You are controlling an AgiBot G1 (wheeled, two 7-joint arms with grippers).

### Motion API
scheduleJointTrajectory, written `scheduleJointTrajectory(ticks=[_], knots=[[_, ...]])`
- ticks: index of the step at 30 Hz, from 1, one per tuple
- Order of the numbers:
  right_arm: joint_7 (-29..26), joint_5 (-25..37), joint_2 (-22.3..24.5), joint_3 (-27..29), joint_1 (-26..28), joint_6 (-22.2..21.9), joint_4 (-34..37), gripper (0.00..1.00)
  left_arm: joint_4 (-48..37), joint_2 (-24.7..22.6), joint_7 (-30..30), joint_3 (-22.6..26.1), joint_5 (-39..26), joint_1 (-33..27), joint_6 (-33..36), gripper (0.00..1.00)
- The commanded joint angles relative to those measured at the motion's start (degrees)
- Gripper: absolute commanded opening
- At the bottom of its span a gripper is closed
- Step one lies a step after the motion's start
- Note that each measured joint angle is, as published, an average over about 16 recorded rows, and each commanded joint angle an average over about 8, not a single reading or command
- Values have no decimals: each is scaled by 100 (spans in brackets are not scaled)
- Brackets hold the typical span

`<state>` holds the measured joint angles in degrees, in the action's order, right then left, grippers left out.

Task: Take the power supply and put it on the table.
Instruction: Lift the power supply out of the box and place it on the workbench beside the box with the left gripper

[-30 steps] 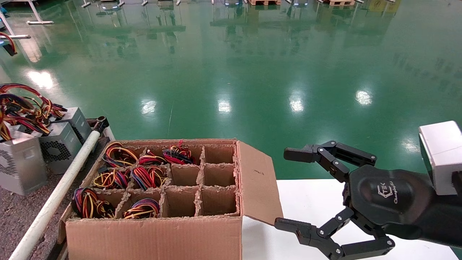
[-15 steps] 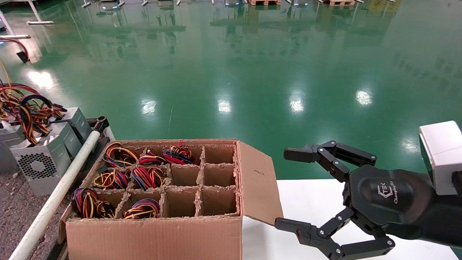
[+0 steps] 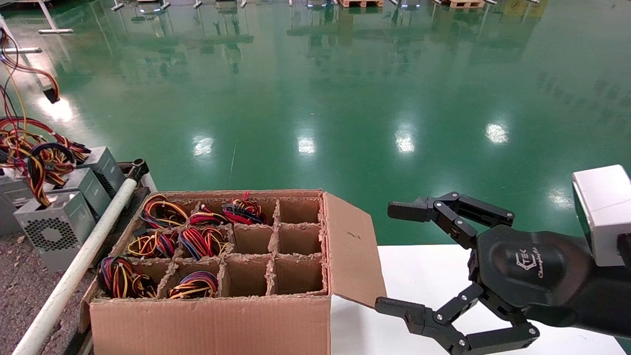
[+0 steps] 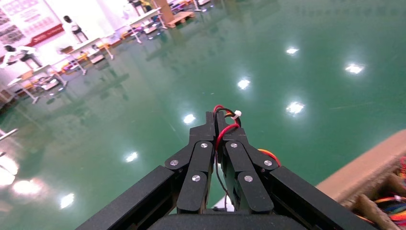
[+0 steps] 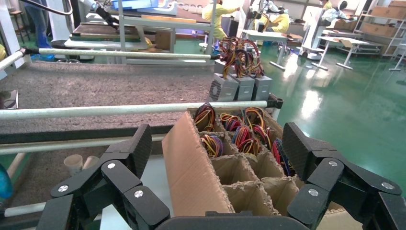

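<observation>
The power supply (image 3: 52, 229), a grey metal box with a round fan grille, sits low on the dark speckled table (image 3: 19, 291) just left of the white tube rail (image 3: 74, 276). Its red, yellow and black wires (image 3: 19, 79) rise to the upper left and out of the head view. My left gripper (image 4: 214, 117) shows only in the left wrist view, shut on thin red and black wires (image 4: 225, 129). My right gripper (image 3: 394, 258) is open over the white tabletop (image 3: 429, 276), right of the cardboard box.
A divided cardboard box (image 3: 212, 315) holds several coloured wire coils (image 3: 197, 241) in its left cells; its flap (image 3: 352, 246) leans toward my right gripper. More grey power supplies (image 3: 91, 185) stand behind the rail. Green floor lies beyond.
The grey box has swung away from the left edge, turned its fan grille toward me and come down beside the rail. Its wires now stretch higher up. My right arm has not moved.
</observation>
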<state>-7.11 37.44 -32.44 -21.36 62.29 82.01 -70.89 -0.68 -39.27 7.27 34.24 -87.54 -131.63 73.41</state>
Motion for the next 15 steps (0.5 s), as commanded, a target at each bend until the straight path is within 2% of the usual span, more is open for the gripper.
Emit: scheduleJointTrajectory(ticks=[1,2,3,9,10,11,15], knots=[[0,0,0,0,0,0,0,100,1,19,-2,2,-4,16,120,0],[0,0,0,0,0,0,0,100,5,25,-1,5,-8,19,161,3],[0,0,0,0,0,0,0,100,10,30,0,7,-12,21,193,11],[0,0,0,0,-1,-1,1,100,28,47,4,9,-6,31,328,86],[0,0,0,1,-1,-1,2,100,28,48,4,8,-4,32,337,95],[0,-1,0,1,-1,-1,2,100,29,49,3,7,-1,33,347,100],[0,0,0,1,-2,-1,2,100,31,50,4,8,-7,33,342,100]])
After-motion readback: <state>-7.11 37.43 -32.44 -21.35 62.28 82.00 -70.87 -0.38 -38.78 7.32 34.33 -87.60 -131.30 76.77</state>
